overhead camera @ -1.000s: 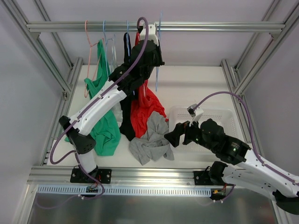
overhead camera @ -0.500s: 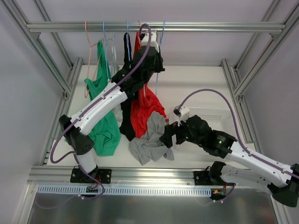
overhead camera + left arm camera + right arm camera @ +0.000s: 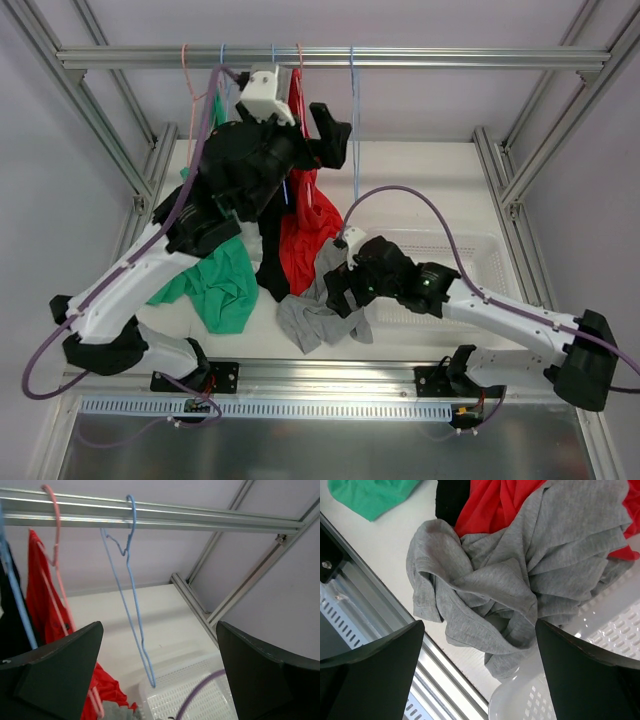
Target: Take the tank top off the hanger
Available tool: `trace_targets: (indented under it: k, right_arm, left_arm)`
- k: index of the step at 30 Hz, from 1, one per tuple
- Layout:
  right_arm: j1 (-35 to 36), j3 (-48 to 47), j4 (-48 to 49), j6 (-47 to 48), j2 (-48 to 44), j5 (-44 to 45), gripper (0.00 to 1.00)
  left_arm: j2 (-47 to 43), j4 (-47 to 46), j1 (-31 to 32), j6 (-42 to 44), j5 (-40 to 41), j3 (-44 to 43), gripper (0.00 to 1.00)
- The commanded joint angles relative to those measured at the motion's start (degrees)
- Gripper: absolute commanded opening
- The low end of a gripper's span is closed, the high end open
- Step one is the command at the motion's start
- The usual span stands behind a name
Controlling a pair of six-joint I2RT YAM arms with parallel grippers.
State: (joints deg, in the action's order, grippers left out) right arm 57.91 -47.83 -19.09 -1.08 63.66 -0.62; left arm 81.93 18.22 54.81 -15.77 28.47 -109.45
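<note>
Fabric soft, light and limp: the grey tank top (image 3: 520, 580) lies crumpled on the bench (image 3: 420, 190) against the basket (image 3: 600, 650) — apparently already off the bare blue hanger (image 3: 132, 605). Pinch a bunched fold. The right fingers (image 3: 370, 670) are spread wide above it — the left fingers (image 3: 55, 675) likewise, near the hanger.

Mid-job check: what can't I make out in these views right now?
- Top view: the left arm covers where the green top and black top meet their hangers.
- Top view: the right gripper hides its fingertips under its own body; contact with the grey tank top is unclear.
- Right wrist view: the white basket is cut off by the frame edge and a finger.
</note>
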Motion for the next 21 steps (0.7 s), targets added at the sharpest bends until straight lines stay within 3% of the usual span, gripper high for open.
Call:
trace_targets:
  k: [1,10,15,16,17,19,21]
  right_arm:
    - [0.4,-5.7,0.9,4.2,5.2,-1.9,1.0]
    - [4.3,-13.1,-3.3,1.6,23.9,3.9,0.99]
    - [7.6,-12.1,-2.8,-1.2,31.8,6.2,0.97]
    - [8.3,-12.0,-1.8,-1.4,33.8,5.6,0.92]
    - [8.5,-11.8,-1.3,-1.6,34.5,5.0,0.8]
    - [9.1,-11.2,-0.1,-2.8,34.9,4.9,0.64]
    - [9.4,-11.1,0.4,-3.2,34.3,5.5,0.34]
  left_arm:
    - [-8.8,-0.6,2.1,5.0,11.4,4.8,0.99]
    - [-33.8,0.0,2.6,3.7,17.9,35.1,0.99]
    - [-45.4,2.7,2.6,3.1,18.9,43.4,0.99]
    - [-47.9,3.9,2.6,3.1,19.3,44.8,0.99]
    - [-48.8,4.5,2.6,3.3,19.7,45.2,0.99]
    - [-49.9,6.2,2.6,3.2,20.0,45.2,0.99]
    - [-50.0,9.1,2.6,2.3,19.5,44.7,0.99]
